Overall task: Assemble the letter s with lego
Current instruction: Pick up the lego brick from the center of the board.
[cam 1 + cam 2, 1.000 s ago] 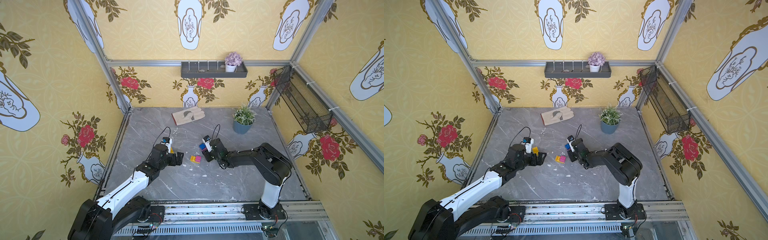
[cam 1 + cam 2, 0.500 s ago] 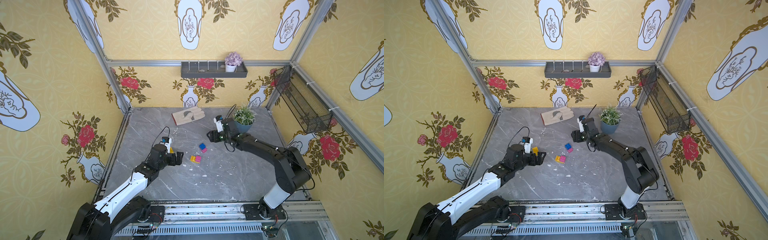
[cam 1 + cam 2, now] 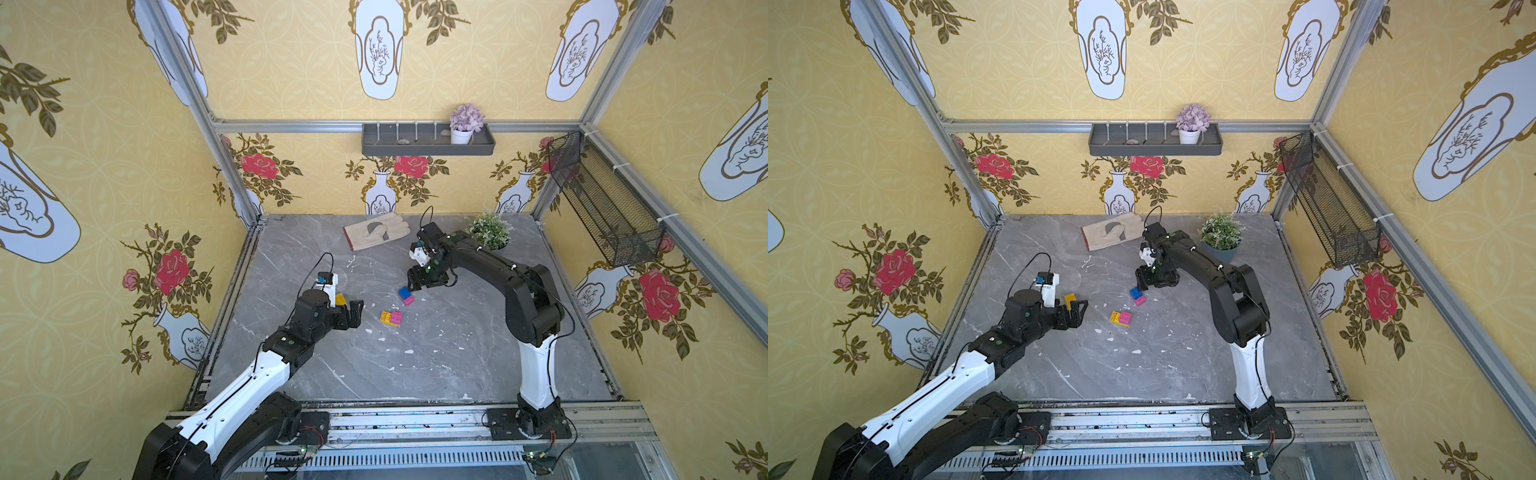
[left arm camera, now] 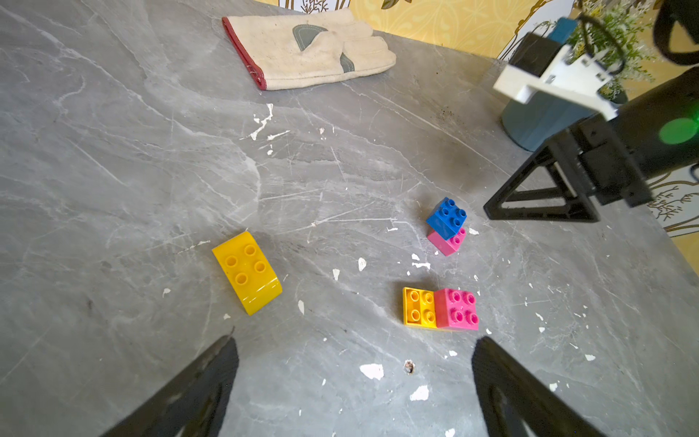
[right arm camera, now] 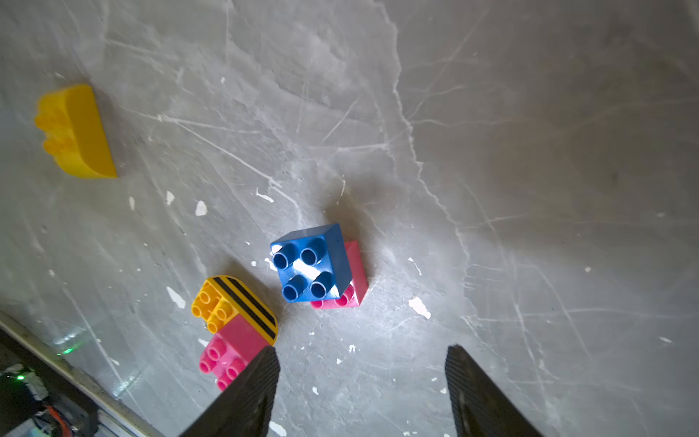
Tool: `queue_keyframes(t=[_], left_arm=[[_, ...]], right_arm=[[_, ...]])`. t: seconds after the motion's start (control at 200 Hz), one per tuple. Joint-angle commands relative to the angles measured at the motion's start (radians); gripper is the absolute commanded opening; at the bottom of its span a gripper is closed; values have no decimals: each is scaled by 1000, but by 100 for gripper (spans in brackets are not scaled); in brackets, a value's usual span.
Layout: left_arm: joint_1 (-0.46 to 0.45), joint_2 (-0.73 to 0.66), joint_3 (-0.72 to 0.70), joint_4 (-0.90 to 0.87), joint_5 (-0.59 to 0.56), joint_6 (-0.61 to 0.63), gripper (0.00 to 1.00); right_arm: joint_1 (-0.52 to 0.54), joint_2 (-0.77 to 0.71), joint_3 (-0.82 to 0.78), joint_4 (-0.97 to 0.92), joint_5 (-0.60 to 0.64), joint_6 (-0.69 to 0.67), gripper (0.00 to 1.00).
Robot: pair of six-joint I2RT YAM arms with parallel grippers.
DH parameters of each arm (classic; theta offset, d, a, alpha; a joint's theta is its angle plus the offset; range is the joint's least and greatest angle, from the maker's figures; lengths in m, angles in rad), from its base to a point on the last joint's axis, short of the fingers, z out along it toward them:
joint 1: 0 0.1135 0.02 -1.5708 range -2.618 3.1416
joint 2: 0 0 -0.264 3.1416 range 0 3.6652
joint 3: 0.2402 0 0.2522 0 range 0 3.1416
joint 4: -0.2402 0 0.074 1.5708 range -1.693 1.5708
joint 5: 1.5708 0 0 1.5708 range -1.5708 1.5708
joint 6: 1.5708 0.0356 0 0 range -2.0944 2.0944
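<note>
Right claw (image 5: pixel 361 350): released, jaws apart, nothing between them; hangs over the table (image 4: pixel 113 151) just beside the stack.
Left claw (image 4: pixel 355 340): released, jaws wide, empty; low, facing the bricks.
Lego: three groups on the table, none touching; S not built yet.
Stack: blue brick (image 5: pixel 310 265) pressed onto pink base (image 5: pixel 357 280), offset so some pink studs show.
Pair: yellow bar (image 4: pixel 418 306) joined side by side with pink square (image 4: pixel 455 308), near the stack.
Loose yellow (image 4: pixel 246 272): alone, nearest the left claw, sits upright, studs up.
Step, my guess: right claw takes the stack to join it to the pair.
Do it well: turn the wrist first, since the blue brick sits skewed to the jaws. Centre on two flat blue sides, come straight down, and close low enough to catch the seam.
Watch: the offset joint may lever apart under a crooked pinch.
Watch: one finger is close to the pair in the wrist view, so a sloppy descent could knock it.
Left claw: could steady the pair while pressing.
</note>
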Motion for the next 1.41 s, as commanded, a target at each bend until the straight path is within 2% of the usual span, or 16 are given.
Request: queue_keyframes(t=[0.0,0.14,0.445,1.005,1.255,1.41], left_arm=[[1,-3,-4,-9,-23,4,99],[-1,-9,-5,-16,-32,-1,99],[0,-3,-6,-17,-43,-1,99],[0,22,-1,-17,-37,5,99],[0,27,-2,-18,-38,3,99],[0,31,-1,-17,-37,4,99]], right_arm=[[41,46,45,-34,34,-40,72],[72,106,84,-41,65,-58,72],[71,132,77,-13,99,-66,71],[89,126,16,67,141,-56,43],[89,106,-20,83,150,-55,42],[89,96,-36,97,155,-56,32]])
